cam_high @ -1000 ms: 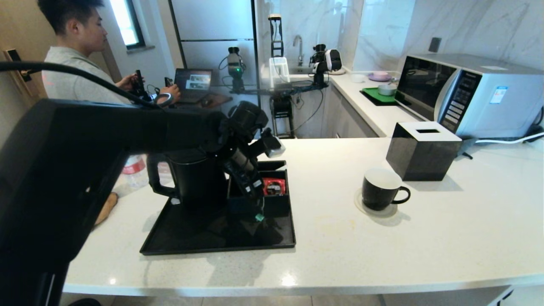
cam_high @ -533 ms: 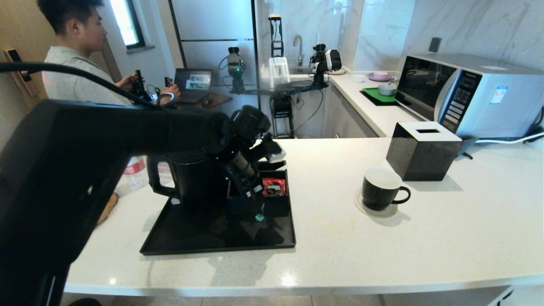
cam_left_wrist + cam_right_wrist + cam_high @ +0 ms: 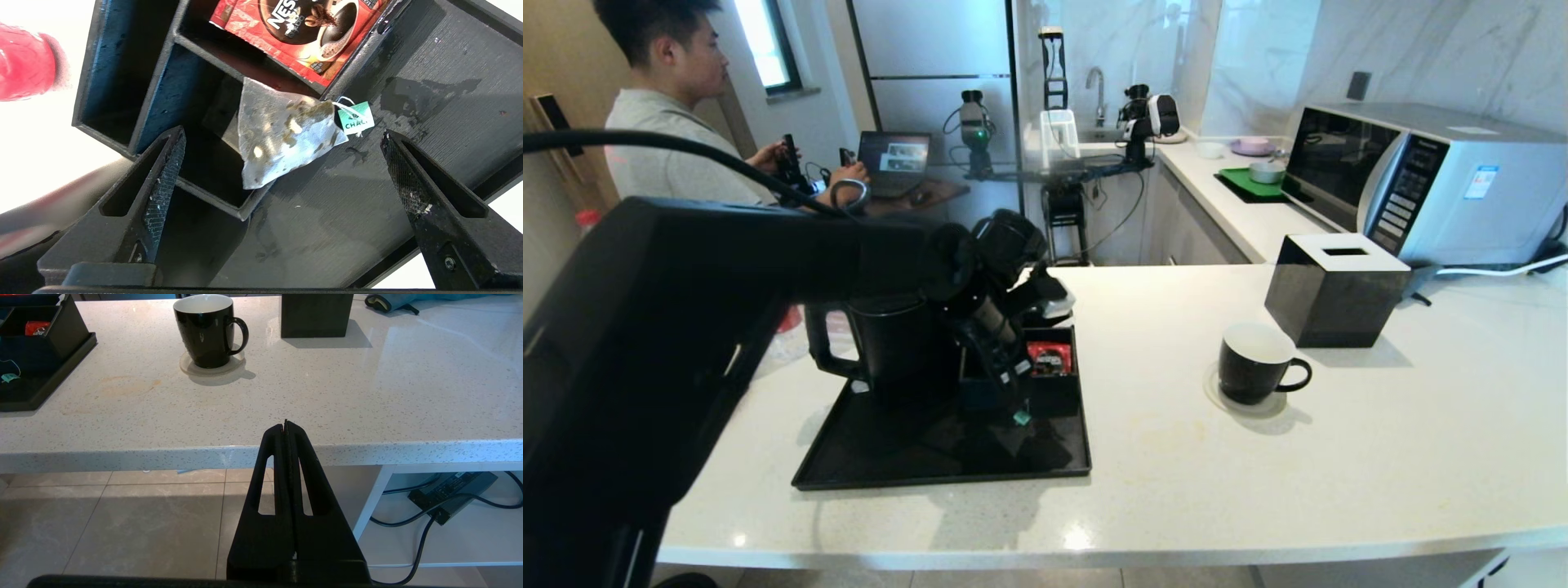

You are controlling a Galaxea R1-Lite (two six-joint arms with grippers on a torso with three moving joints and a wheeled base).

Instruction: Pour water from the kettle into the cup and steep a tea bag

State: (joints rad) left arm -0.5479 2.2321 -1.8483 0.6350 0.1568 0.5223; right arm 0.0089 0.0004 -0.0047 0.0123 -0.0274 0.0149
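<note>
The tea bag (image 3: 282, 130) leans over the rim of a black organizer box's compartment, and its teal tag (image 3: 354, 118) lies on the black tray (image 3: 849, 457). My left gripper (image 3: 282, 130) hangs open just above the bag, one finger on each side, touching nothing. In the head view that gripper (image 3: 1011, 384) is over the organizer, with the tag (image 3: 1019, 418) below it. The kettle (image 3: 890, 343) stands at the tray's back left, partly hidden by my arm. The cup (image 3: 1252, 363) sits on a coaster to the right. My right gripper (image 3: 286, 422) is shut and empty, in front of the counter's front edge.
A red sachet (image 3: 302, 28) lies in the organizer (image 3: 1054, 396) next to the bag. A black tissue box (image 3: 1334, 298) stands behind the cup and a microwave (image 3: 1421, 180) beyond it. A bottle's red cap (image 3: 24, 61) is left of the tray. A person sits at the far left.
My left arm has edged slightly to the right and the gripper has sunk a little over the organizer. The cup, kettle and tag have not moved.
</note>
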